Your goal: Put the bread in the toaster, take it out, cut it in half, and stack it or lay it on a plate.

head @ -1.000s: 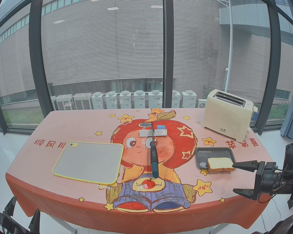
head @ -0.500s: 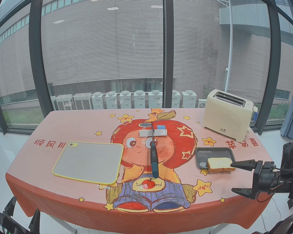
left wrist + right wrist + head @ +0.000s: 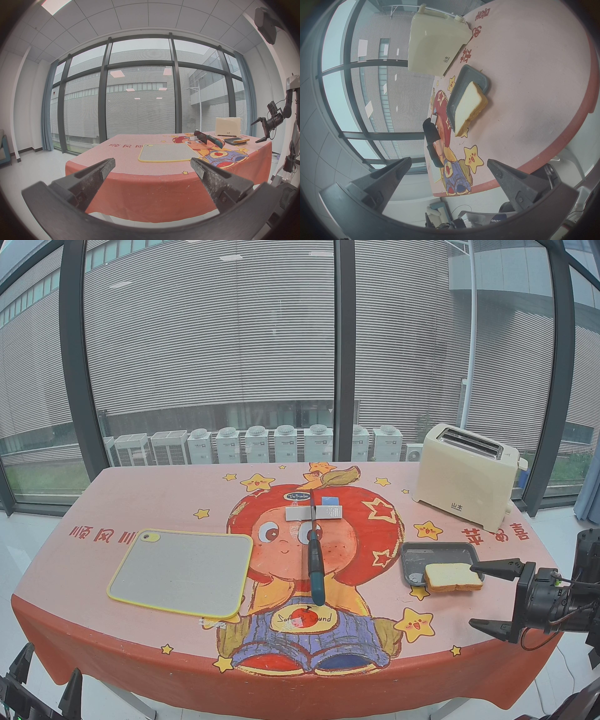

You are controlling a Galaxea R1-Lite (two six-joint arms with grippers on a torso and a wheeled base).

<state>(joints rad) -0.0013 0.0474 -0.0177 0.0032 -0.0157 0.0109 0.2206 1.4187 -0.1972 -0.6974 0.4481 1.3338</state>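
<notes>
Left gripper (image 3: 49,675), jaws open, cut off at lower left; right gripper (image 3: 475,595), jaws open, has edged left toward bread (image 3: 453,575).

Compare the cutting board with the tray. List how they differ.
The cutting board is light grey with a yellow rim; the tray is dark grey throughout. The cutting board is larger than the tray. The tray carries the bread, overhanging its near edge; the cutting board carries nothing. Both are rounded rectangles lying flat on the table.

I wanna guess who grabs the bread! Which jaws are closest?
The right gripper, jaws open just beside the bread on the tray. The left gripper sits low, off the table's near left corner.
</notes>
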